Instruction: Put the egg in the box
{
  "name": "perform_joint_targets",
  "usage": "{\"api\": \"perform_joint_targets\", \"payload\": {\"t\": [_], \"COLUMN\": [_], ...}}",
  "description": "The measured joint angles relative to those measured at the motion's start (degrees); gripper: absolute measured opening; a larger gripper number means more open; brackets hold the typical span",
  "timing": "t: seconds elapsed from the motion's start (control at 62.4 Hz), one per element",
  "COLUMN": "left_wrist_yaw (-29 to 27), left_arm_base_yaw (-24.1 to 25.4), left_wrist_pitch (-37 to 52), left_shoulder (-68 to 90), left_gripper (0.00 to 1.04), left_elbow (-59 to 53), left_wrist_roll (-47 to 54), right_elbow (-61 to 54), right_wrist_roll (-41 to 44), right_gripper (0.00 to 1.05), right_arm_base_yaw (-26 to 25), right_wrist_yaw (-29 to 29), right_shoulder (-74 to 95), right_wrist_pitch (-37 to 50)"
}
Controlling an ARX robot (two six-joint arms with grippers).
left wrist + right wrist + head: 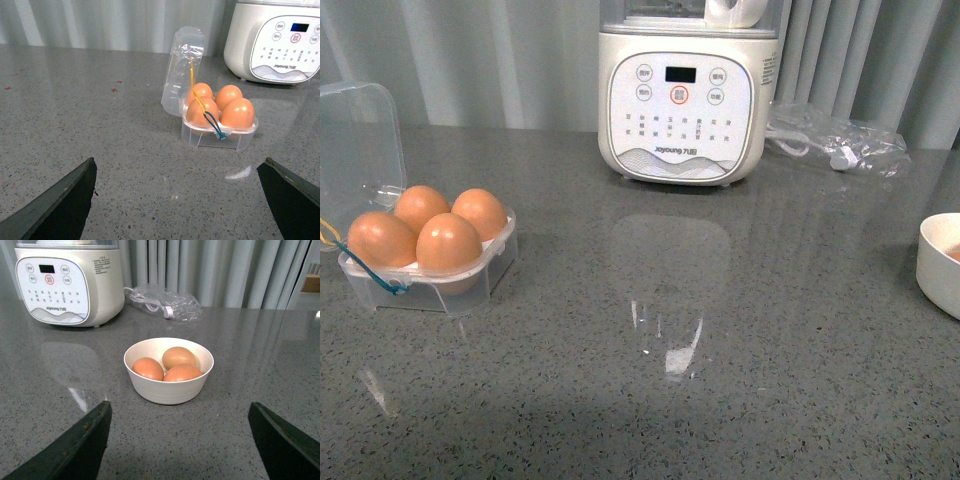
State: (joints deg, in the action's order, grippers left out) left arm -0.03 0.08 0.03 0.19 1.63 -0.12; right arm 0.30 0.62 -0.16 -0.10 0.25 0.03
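Observation:
The clear plastic box (440,290) stands at the table's left with its hinged lid (355,140) open and upright behind it. Orange-brown eggs fill all its hollows; the egg (448,242) is one of these and looks the same as the others. A blue and yellow elastic loop (380,278) hangs over the box's front. In the left wrist view the box (220,140) lies ahead of my open, empty left gripper (179,161), well apart from it. My right gripper (180,407) is open and empty, just short of a white bowl (167,390).
The white bowl holds three brown eggs (180,357) and shows at the right edge of the front view (942,262). A white button-panel appliance (685,100) stands at the back middle. A clear bag with a white cable (840,140) lies at the back right. Curtains hang behind the table.

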Motion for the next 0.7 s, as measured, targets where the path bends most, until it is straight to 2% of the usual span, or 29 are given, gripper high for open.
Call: {"api": "perform_joint_targets", "payload": {"t": [0.064, 0.352, 0.384, 0.416, 0.432, 0.448, 0.496, 0.561, 0.705], "left_wrist_yaw": [0.0, 0.0, -2.0, -9.4, -10.3, -14.4, -19.4, -21.0, -19.9], "left_arm_base_yaw": [0.0, 0.0, -0.7, -3.1, -3.7, -4.6, -5.8, -6.2, -4.8], "left_wrist_pitch": [0.0, 0.0, -1.4, -9.5, -11.6, -15.4, -21.4, -24.9, -22.5], "left_shoulder": [0.0, 0.0, 1.0, 4.7, 6.0, 8.7, 13.3, 16.3, 18.0], "left_gripper": [0.98, 0.98, 0.98, 0.98, 0.98, 0.98, 0.98, 0.98, 0.98], "left_elbow": [0.0, 0.0, 0.4, 3.2, 4.1, 5.8, 8.2, 9.1, 11.5], "left_wrist_roll": [0.0, 0.0, -0.5, -2.0, -2.2, -2.9, -3.5, -4.3, -4.2], "right_elbow": [0.0, 0.0, 0.0, 0.0, 0.0, 0.0, 0.0, 0.0, 0.0], "right_wrist_roll": [0.0, 0.0, 0.0, 0.0, -0.1, -0.1, -0.1, 0.0, -0.1], "right_gripper": [0.99, 0.98, 0.98, 0.98, 0.98, 0.98, 0.98, 0.98, 0.98], "right_arm_base_yaw": [0.0, 0.0, 0.0, 0.0, 0.0, 0.0, 0.0, 0.0, 0.0], "right_wrist_yaw": [0.0, 0.0, 0.0, 0.0, 0.0, 0.0, 0.0, -0.1, 0.0], "right_shoulder": [0.0, 0.0, 0.0, 0.0, 0.0, 0.0, 0.0, 0.0, 0.0], "right_wrist_pitch": [0.0, 0.0, 0.0, 0.0, 0.0, 0.0, 0.0, 0.0, 0.0]}}
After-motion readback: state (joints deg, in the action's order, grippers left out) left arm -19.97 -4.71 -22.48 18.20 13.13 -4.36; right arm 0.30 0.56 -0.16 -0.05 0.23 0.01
